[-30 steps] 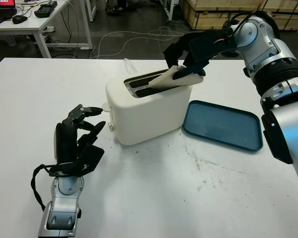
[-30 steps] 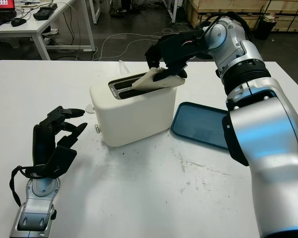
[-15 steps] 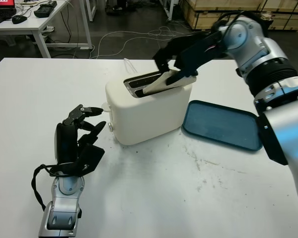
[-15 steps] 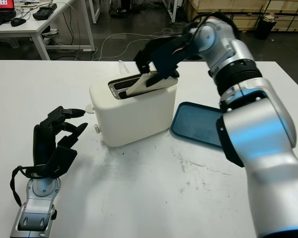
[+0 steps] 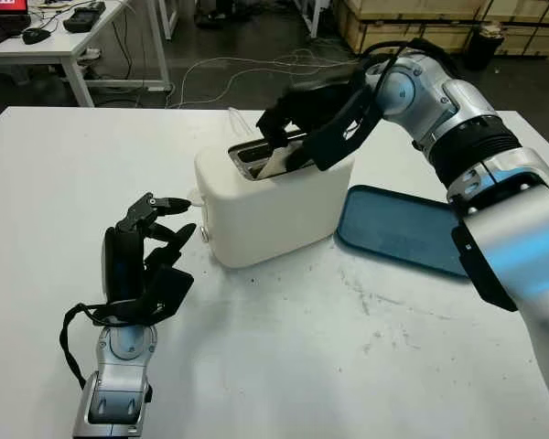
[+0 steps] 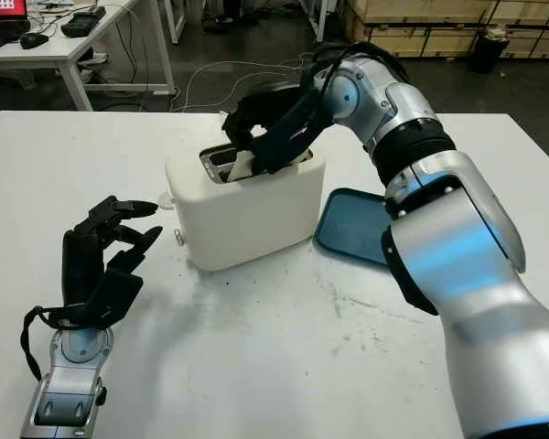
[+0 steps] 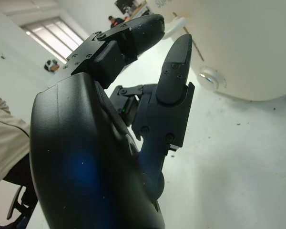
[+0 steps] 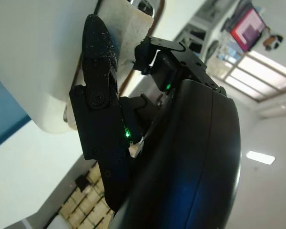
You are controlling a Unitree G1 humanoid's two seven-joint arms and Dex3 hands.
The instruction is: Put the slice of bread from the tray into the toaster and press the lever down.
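Right hand: the right hand [image 5: 313, 123] is pinching the slice of bread [image 5: 276, 163] over the toaster [image 5: 273, 199].
Bread: it is tilting into a slot, partly in.
Tray: the tray [image 5: 398, 230] is sitting bare.
Progress: lever not yet pressed.
Left hand: the left hand [image 5: 145, 258] is idling open above the tabletop [image 5: 284, 357].
Wrist view: fingers [image 8: 101, 76] gripping the bread's edge.

- The right hand [image 8: 133, 71] has its black shell across the 5 o'clock part of the picture, with its fingers [image 8: 101, 67] reaching toward 11 o'clock.
- Between the fingers sits the slice of bread [image 8: 128, 33], gripped, its pale crust edge at 12 o'clock.
- The white toaster [image 8: 33, 57] lies at 9 o'clock, just beside the fingers.
- A strip of blue tray [image 8: 2, 119] lies at 8 o'clock.
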